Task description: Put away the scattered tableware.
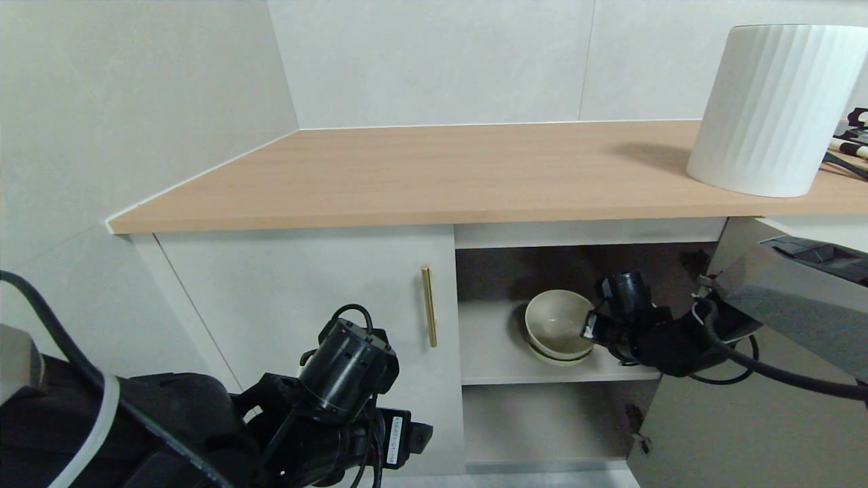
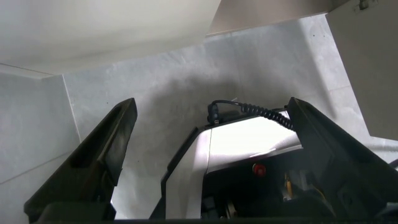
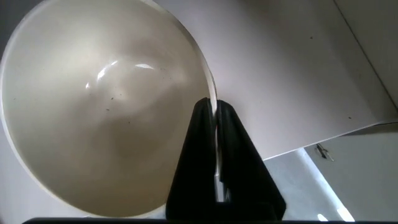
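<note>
Your left gripper (image 2: 211, 109), lower left in the head view, hangs spread wide; your right gripper (image 1: 588, 327), right of centre, pinches the bowl (image 1: 555, 325) by its rim inside the cabinet (image 1: 488, 342).

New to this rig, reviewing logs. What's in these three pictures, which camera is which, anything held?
This is a two-armed robot on wheels. The wide picture is from a camera on its head, looking down at a wooden countertop over a cabinet. The other two are from cameras on each wrist, looking along that arm's tool. A white ribbed container stands on the countertop. The cabinet's right side is open; on its upper shelf sits a cream bowl, seemingly on a second dish. The right tool is shut on the bowl's rim: its wrist picture shows the fingers pinching it. The left tool is open and holds nothing, low before the closed door.
</note>
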